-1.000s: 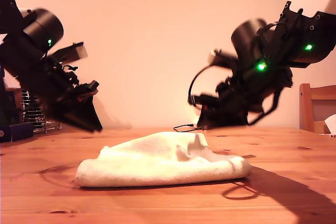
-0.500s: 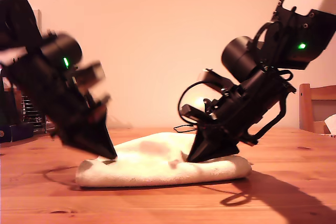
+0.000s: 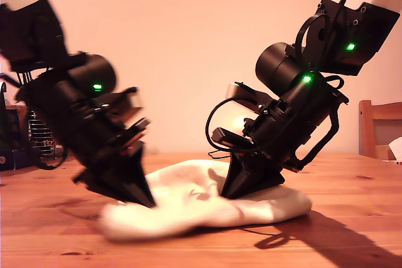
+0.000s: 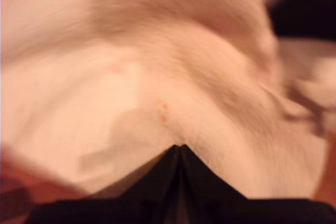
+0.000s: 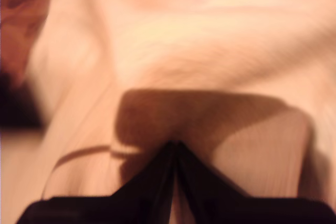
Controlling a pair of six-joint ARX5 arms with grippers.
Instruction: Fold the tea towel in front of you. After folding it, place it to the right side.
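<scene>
- Currently the towel point(image 3: 207, 208) lies bunched on the table point(image 3: 352, 243), about mid-table in the exterior view.
- Two arms slant down onto it, one from each side of the exterior view; their tips touch the towel's top.
- My first tool point(image 4: 178, 148) is clenched, tip against the cloth.
- My second tool point(image 5: 173, 144) is clenched too, tip on the towel.
- Whether either has cloth pinched, I cannot tell.
</scene>
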